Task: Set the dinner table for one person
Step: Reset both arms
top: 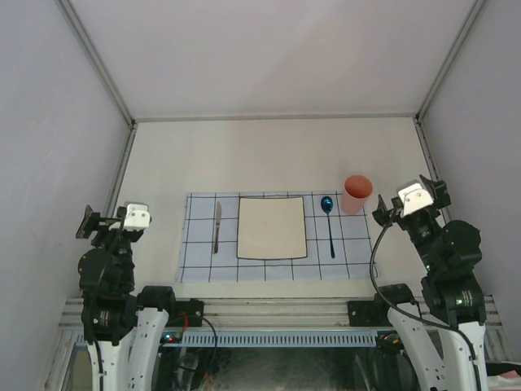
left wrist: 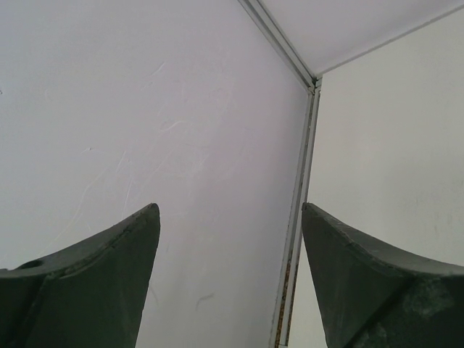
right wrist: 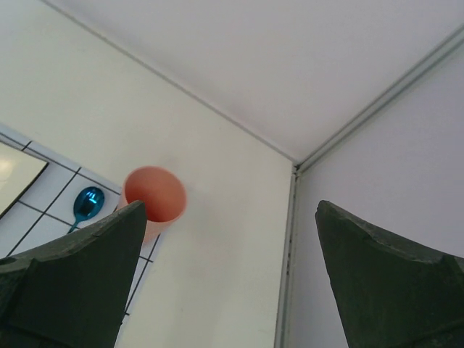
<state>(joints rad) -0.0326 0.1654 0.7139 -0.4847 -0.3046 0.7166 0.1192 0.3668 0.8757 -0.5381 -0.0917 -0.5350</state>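
Observation:
On the off-white dinner table (top: 269,155) lies a light-blue grid cloth (top: 199,269). On the cloth sit a cream square plate (top: 272,227), a knife (top: 217,226) to its left and a blue spoon (top: 328,221) to its right. An orange cup (top: 356,194) stands at the cloth's far right corner; the cup (right wrist: 154,199) and spoon (right wrist: 88,204) also show in the right wrist view. My left gripper (left wrist: 230,217) is open and empty, raised at the left, facing the wall. My right gripper (right wrist: 230,210) is open and empty, raised to the right of the cup.
Pale walls and grey metal rails (top: 122,167) close in the table on three sides. The corner rail shows in the left wrist view (left wrist: 299,210) and in the right wrist view (right wrist: 288,246). The arm bases stand on the near rail (top: 277,314).

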